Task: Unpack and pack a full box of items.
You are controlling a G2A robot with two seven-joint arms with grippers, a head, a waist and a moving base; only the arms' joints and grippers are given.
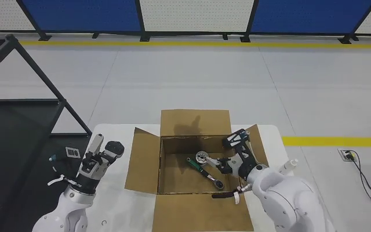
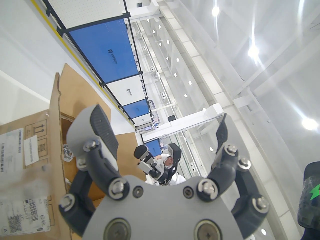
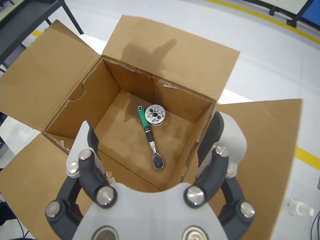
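Note:
An open cardboard box [image 1: 174, 123] [image 3: 172, 61] [image 2: 56, 126] stands mid-table with its four flaps spread outward. On its floor lie a ratchet wrench [image 1: 204, 171] [image 3: 149, 136] with a green handle and, touching the handle end, a round metal disc [image 1: 201, 156] [image 3: 155, 114]. My right gripper [image 1: 235, 140] [image 3: 152, 123] hovers above the box's right side, open and empty, looking down into it. My left gripper [image 1: 106, 146] [image 2: 160, 116] sits left of the box above the table, tilted upward, open with nothing between its fingers.
The white table [image 1: 116, 200] has bare room to the left of the box. A small clear bottle [image 1: 290, 165] [image 3: 300, 208] lies on the table beyond the right flap. A dark metal rack [image 1: 35, 75] stands off the table's left.

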